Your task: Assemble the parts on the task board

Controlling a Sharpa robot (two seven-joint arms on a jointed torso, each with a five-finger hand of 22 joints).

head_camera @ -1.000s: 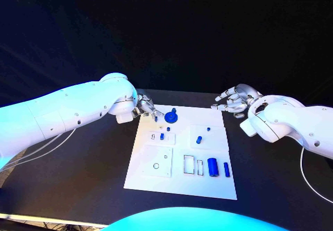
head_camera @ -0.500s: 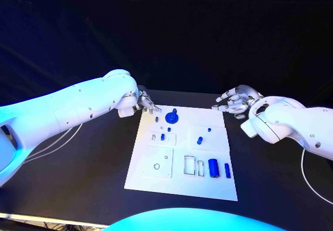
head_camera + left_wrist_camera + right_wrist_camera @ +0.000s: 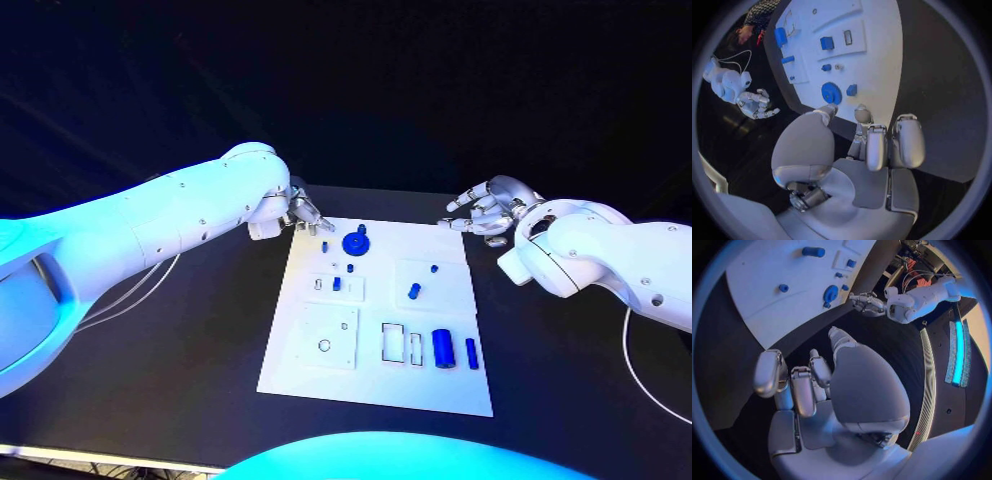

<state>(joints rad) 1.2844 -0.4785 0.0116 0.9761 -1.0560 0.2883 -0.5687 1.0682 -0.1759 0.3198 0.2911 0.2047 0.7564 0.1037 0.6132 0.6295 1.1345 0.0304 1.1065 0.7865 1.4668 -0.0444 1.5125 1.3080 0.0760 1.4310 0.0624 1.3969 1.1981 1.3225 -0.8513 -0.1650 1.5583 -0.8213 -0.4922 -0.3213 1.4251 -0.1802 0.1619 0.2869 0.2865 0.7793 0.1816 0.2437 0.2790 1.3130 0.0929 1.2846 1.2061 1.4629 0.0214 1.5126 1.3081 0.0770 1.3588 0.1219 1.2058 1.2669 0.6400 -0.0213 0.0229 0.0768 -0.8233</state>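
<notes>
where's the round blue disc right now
In the head view the round blue disc sits near the task board's far edge, left of centre, close to the left hand.

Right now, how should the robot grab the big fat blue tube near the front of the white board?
Probably around its rounded sides, coming straight down from above. The blue tube lies flat on the task board, with a thinner blue piece close on one side.

One white board (image 3: 378,375) lies on one black table (image 3: 173,380), and two hands hover over it: the left hand (image 3: 300,212) and the right hand (image 3: 488,210). Eight blue parts show on the board: one disc (image 3: 355,243), three cylinders (image 3: 443,348) and four small pieces (image 3: 414,291).
</notes>
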